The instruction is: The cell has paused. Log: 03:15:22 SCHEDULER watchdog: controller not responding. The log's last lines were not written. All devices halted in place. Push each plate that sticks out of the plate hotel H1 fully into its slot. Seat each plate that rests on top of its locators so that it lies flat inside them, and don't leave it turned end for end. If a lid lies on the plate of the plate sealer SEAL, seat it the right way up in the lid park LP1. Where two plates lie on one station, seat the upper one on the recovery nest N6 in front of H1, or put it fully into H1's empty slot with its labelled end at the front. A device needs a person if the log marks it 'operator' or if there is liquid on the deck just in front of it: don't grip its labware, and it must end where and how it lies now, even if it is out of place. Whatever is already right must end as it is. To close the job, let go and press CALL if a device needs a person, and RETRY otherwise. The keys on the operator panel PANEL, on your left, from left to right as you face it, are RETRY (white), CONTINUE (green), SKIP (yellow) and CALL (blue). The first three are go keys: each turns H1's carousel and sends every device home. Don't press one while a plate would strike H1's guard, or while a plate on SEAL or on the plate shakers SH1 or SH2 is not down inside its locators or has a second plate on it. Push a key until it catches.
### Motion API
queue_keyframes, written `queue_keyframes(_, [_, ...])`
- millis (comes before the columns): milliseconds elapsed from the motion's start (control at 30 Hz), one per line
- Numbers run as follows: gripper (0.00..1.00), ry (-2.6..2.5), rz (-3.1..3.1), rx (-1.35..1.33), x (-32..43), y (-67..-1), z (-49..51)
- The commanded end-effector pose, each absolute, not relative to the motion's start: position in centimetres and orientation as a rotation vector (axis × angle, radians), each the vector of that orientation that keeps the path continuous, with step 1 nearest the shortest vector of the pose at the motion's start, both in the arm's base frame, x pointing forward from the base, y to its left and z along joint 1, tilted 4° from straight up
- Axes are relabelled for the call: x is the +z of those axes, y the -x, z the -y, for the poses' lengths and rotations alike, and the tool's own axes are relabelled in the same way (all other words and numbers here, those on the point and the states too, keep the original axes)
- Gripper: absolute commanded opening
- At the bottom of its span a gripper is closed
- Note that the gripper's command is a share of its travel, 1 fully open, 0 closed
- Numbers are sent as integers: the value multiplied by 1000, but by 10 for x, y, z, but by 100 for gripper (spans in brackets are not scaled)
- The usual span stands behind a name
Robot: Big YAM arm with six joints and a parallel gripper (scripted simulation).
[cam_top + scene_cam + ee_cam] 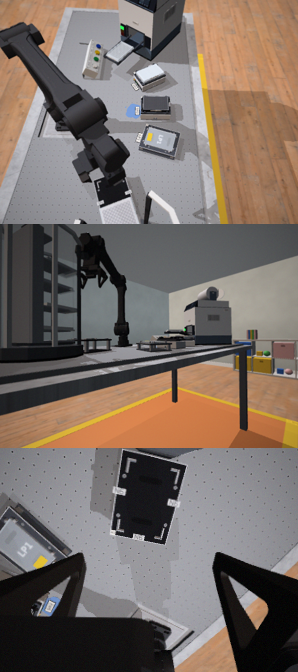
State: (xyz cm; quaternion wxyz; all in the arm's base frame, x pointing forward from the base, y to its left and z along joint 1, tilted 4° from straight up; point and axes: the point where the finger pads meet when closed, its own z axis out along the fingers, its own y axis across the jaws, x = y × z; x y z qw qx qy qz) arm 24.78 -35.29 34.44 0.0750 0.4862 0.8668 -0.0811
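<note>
Pincer (92, 280) wide open, empty, high above recovery nest (147, 498). Blue spill (131, 111) beside shaker (operator case); risks gripping its plate (155, 103) or pressing RETRY.

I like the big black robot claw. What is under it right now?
Under the open, empty gripper sits a black nest with white corner marks, nothing on it. The gray dotted deck spreads around it. The gripper's own body hides the deck nearest the camera.
</note>
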Motion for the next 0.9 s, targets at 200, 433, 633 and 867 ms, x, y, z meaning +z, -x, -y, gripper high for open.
queue_keyframes(200, [100, -1407, -2391, -393, 355, -252, 348])
queue_keyframes(433, [100, -1377, -2260, -483, 356, -252, 348])
queue_keyframes(633, [100, -1342, -2127, -567, 356, -252, 348])
queue_keyframes(867, [100, -1312, -2016, -632, 356, -252, 348])
